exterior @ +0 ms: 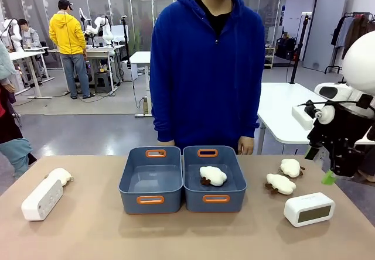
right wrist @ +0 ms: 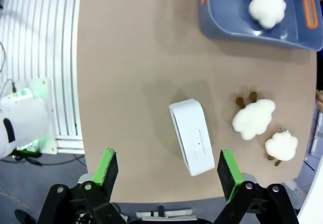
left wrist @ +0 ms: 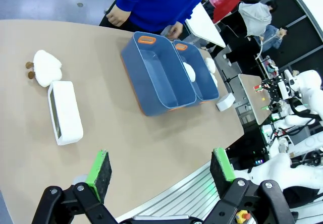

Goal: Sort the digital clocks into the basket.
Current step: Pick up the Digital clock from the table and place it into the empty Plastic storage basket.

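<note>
Tan table [exterior: 88,231] is being shared with a person in a blue hoodie [exterior: 205,67], posted at the far side.

Two blue-grey baskets are being kept side by side at mid-table. The left basket [exterior: 150,178] is being left bare inside, and the right basket [exterior: 215,198] is being occupied by one plush toy [exterior: 212,175].

Neither clock is being contained by a basket. The left digital clock [exterior: 42,199] is being rested on the table well left of the baskets, just beside a second plush toy [exterior: 60,175]. The right digital clock [exterior: 309,209] is being rested near the table's right front, screen toward the robot, close to two more plush toys [exterior: 290,167] (both lying behind it).

The left gripper [left wrist: 160,164] is being held above the table's near edge, jaws spread wide, nothing between the pads. The right gripper [right wrist: 167,164] is being held over the right digital clock, jaws likewise wide apart and gripping nothing.
</note>
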`<control>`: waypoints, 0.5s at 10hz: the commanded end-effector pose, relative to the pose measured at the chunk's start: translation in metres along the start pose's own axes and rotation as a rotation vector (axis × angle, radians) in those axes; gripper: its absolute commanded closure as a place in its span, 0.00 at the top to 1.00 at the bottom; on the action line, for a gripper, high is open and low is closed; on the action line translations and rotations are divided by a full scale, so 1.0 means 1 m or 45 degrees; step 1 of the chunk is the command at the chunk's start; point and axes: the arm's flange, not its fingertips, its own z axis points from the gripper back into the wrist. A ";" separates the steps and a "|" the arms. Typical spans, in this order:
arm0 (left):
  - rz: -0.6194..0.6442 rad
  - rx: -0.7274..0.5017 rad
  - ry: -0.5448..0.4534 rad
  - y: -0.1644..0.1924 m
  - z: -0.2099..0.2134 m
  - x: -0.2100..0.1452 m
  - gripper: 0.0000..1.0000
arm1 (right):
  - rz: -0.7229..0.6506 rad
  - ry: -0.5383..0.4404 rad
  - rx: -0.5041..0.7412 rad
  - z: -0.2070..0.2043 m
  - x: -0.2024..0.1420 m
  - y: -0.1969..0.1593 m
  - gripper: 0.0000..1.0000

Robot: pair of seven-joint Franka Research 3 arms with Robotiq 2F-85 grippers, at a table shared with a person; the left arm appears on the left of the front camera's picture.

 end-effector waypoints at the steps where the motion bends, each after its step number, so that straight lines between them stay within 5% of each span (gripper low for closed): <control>1: -0.013 -0.025 -0.005 -0.001 0.001 0.000 1.00 | 0.122 0.094 -0.014 -0.037 -0.009 -0.010 1.00; 5: -0.013 -0.025 -0.005 -0.001 0.001 0.000 1.00 | 0.187 0.157 0.028 -0.103 -0.021 -0.022 1.00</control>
